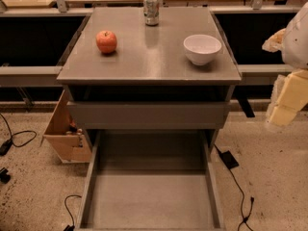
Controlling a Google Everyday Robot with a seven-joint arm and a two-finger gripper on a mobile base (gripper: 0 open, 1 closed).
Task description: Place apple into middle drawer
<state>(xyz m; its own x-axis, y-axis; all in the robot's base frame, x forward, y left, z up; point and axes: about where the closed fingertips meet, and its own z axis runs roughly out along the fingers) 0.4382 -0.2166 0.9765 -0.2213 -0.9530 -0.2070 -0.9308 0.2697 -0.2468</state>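
Your claw sat at the right edge of view, well apart from the apple — the claw was wide open. You had the apple on the left side of the counter, a white bowl to its right, a can behind. Below, the middle drawer stood pulled out. Nudged off-centre, that round apple would probably roll — off the counter, missing the drawer.

The cabinet's smooth gray metal top is shining, mirroring the metal can on it. The apple and white bowl are gleaming glossy. Below, the middle drawer is looking matt gray. Right of the cabinet, the gripper is showing matt cream plastic.
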